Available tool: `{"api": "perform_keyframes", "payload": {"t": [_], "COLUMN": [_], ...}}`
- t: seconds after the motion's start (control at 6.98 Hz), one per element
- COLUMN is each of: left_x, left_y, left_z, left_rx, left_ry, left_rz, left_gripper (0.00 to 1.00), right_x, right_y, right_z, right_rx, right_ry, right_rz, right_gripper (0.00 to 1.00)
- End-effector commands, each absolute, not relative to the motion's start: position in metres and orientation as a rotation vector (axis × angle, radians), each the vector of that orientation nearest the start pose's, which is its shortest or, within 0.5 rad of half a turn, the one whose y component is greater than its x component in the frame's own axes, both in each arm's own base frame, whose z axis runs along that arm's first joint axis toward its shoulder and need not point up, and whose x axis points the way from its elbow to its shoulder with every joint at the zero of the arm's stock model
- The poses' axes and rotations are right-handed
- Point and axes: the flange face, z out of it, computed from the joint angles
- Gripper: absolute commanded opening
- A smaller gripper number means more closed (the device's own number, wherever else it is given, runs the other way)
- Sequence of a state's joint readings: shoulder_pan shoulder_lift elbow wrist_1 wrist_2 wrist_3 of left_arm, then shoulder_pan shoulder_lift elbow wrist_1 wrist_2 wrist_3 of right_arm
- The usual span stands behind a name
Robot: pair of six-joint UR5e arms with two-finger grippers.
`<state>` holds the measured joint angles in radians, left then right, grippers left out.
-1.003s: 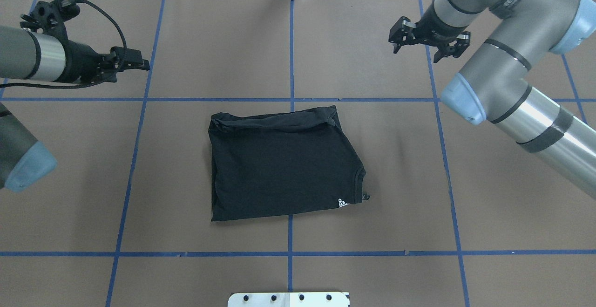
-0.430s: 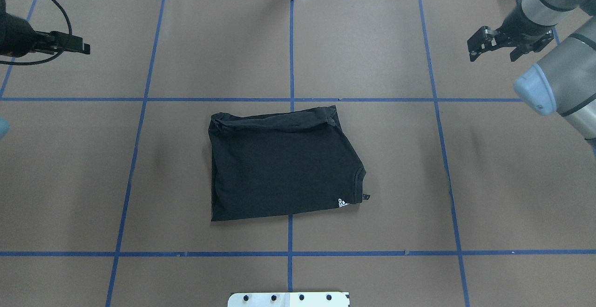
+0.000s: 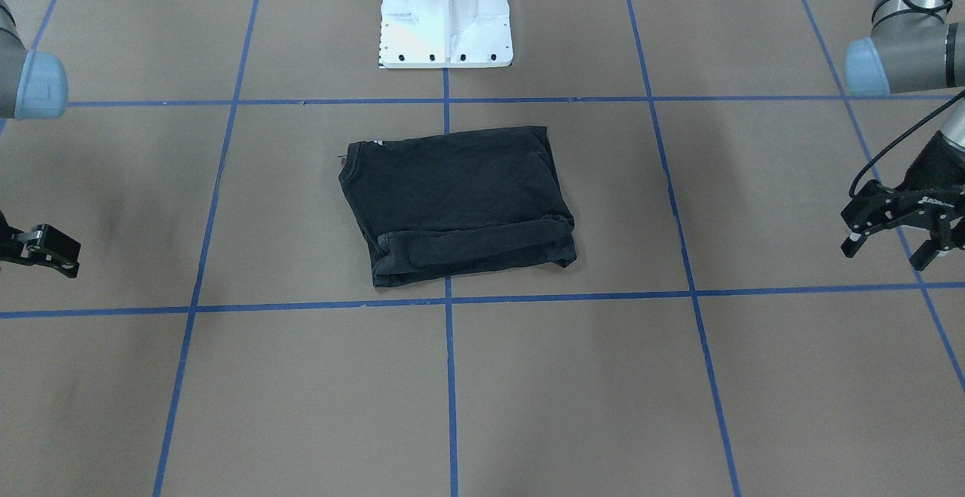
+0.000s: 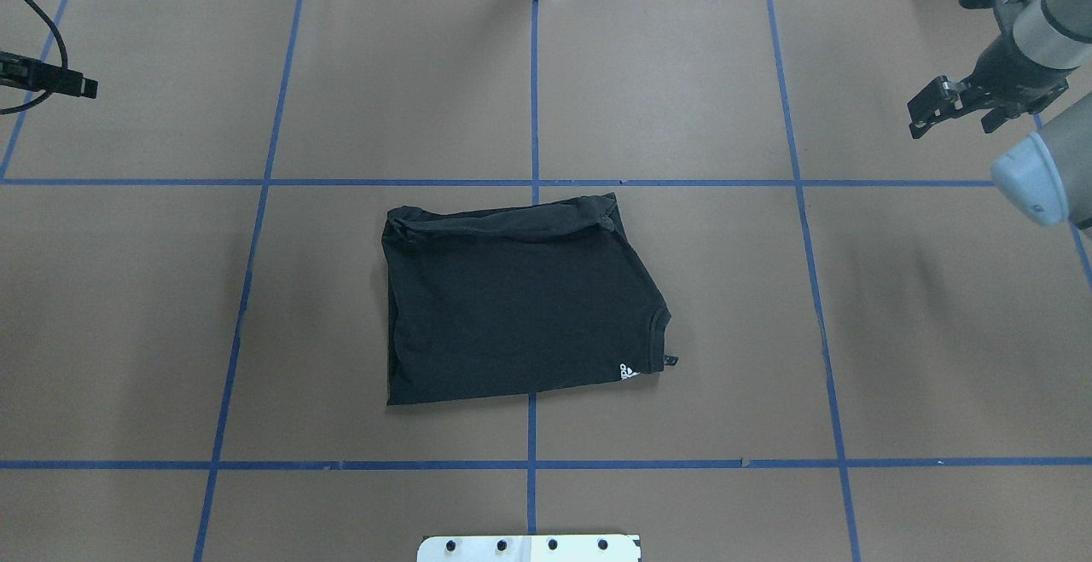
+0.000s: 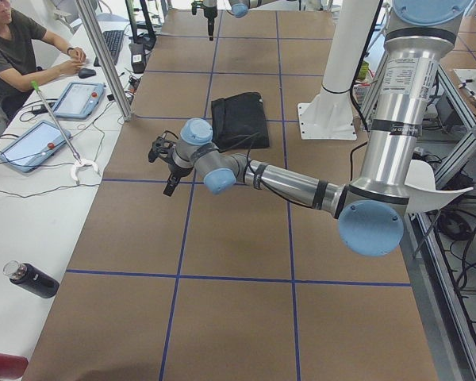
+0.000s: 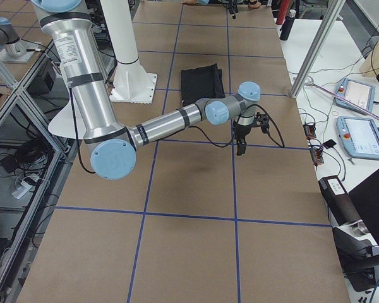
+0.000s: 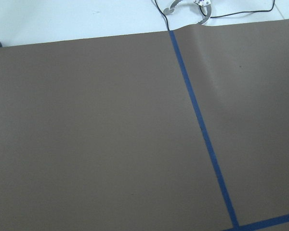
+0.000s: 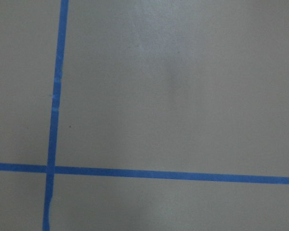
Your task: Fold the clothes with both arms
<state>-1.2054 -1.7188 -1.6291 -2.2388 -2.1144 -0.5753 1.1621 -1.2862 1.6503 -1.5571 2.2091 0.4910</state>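
Exterior front-facing: left pincer [image 3: 886, 250] spread — overhead clips it.

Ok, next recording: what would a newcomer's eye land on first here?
The black T-shirt, folded into a compact rectangle, lies alone in the middle of the brown table, which is marked with a blue tape grid. Both arms are far from it: the left gripper and the right gripper hang open over the table's opposite ends, holding nothing.

surface [image 4: 682, 76]: brown, blue tape grid [image 4: 535, 101] | folded black T-shirt [image 4: 512, 306]: centre | white pedestal base [image 3: 446, 22]: robot-side edge, middle
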Motion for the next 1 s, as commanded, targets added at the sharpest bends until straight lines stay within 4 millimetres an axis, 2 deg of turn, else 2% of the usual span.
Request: {"api": "perform_keyframes", "payload": {"t": [0.0, 0.14, 0.29, 0.43, 0.57, 0.72, 0.86], "left_x": [0.12, 0.12, 0.118, 0.116, 0.112, 0.107, 0.104], "left_y": [-0.568, -0.568, -0.568, -0.567, -0.556, -0.54, -0.534], "left_z": [0.483, 0.48, 0.484, 0.498, 0.52, 0.542, 0.552], "left_rx": [0.543, 0.565, 0.573, 0.568, 0.533, 0.49, 0.47], "left_ry": [0.836, 0.831, 0.829, 0.798, 0.781, 0.772, 0.765], "left_rz": [0.048, 0.053, 0.051, 0.039, 0.027, 0.021, 0.016], "left_gripper": [1.0, 1.0, 1.0, 1.0, 1.0, 1.0, 1.0], "right_x": [-0.149, -0.141, -0.132, -0.123, -0.111, -0.097, -0.073], "right_y": [-0.589, -0.591, -0.589, -0.586, -0.579, -0.576, -0.572], "right_z": [0.468, 0.467, 0.483, 0.496, 0.516, 0.525, 0.536], "right_rx": [0.057, 0.073, 0.076, 0.079, 0.064, 0.071, 0.075], "right_ry": [-0.773, -0.764, -0.711, -0.668, -0.639, -0.631, -0.629], "right_rz": [-0.038, -0.028, -0.006, 0.013, 0.032, 0.014, 0.012], "right_gripper": [1.0, 1.0, 1.0, 1.0, 1.0, 1.0, 1.0]}}
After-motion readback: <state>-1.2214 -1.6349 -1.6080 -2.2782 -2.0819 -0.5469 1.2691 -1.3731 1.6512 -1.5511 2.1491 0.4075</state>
